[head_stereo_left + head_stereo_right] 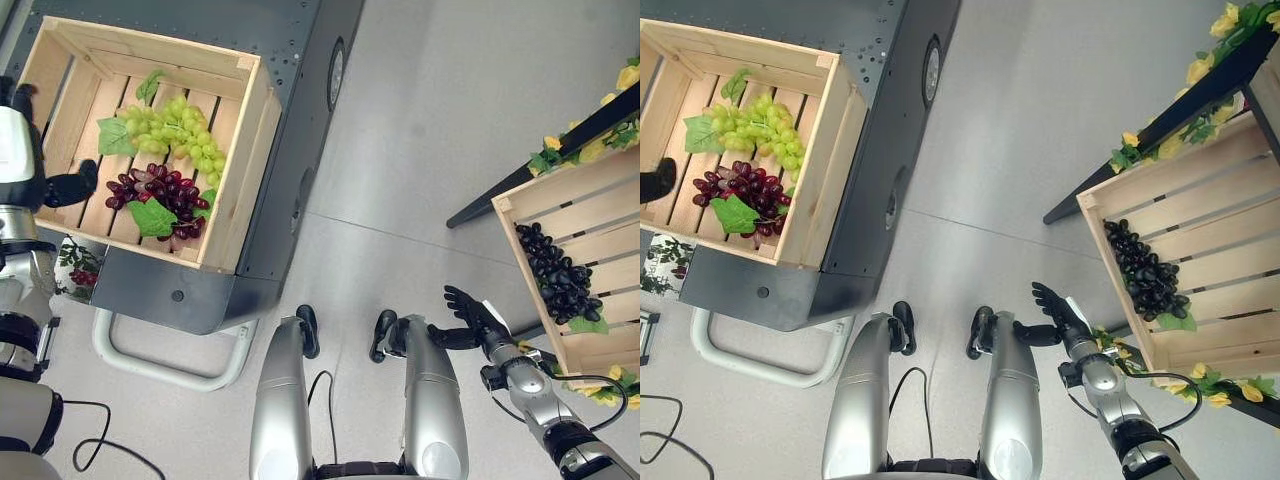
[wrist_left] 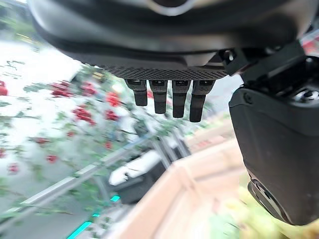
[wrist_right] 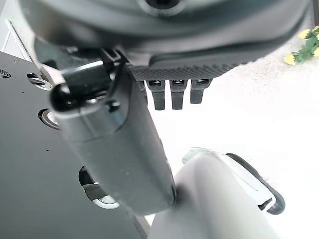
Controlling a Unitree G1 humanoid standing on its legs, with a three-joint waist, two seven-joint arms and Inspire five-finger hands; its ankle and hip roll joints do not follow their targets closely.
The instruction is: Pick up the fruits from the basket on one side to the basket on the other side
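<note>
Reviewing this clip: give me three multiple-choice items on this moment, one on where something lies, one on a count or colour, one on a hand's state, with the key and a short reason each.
1. Where does the black grape bunch lie?
A. In the crate on the robot's right
B. In the crate on the robot's left
C. On the floor

2. How many grape bunches lie in the left crate?
A. One
B. Two
C. Three

3. What is the right hand's state?
A. Shut on a grape bunch
B. Open, holding nothing
C. Resting inside the right crate

Key:
1 A: the black grape bunch lies on the slats of the right crate.
2 B: a green grape bunch and a red grape bunch lie in the left crate.
3 B: the right hand hangs over the floor beside the right crate, fingers straight, nothing in it. The left hand is at the left crate's edge.
</note>
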